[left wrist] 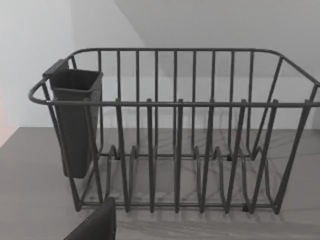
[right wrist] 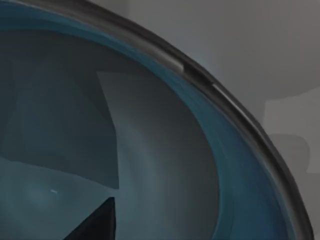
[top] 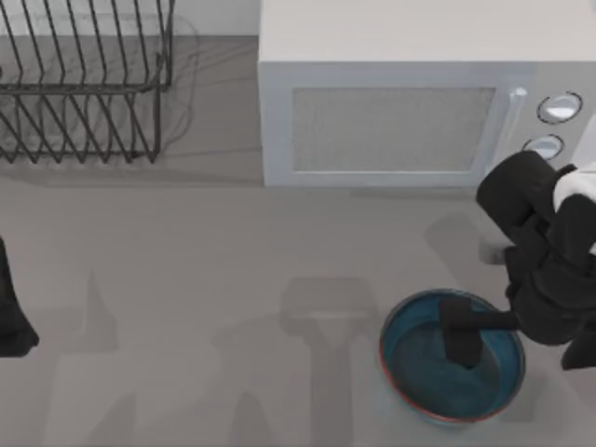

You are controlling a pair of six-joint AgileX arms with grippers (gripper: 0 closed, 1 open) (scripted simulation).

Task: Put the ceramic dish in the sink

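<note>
The grasp step is shown: the right pincer [top: 463, 343], its opening indiscernible, straddles the ceramic dish's rim; a rim grip is required next.

I count: one round teal-blue glazed ceramic dish [top: 453, 396], one white boxy microwave [top: 410, 102], one dark wire dish rack [top: 84, 84], one dark plastic utensil cup [left wrist: 75, 120].

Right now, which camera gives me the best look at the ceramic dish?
The top view: it shows the whole ceramic dish on the table at the right, with the right gripper over its bowl. The right wrist view shows part of its interior and rim close up. The left wrist view faces the dish rack.
</note>
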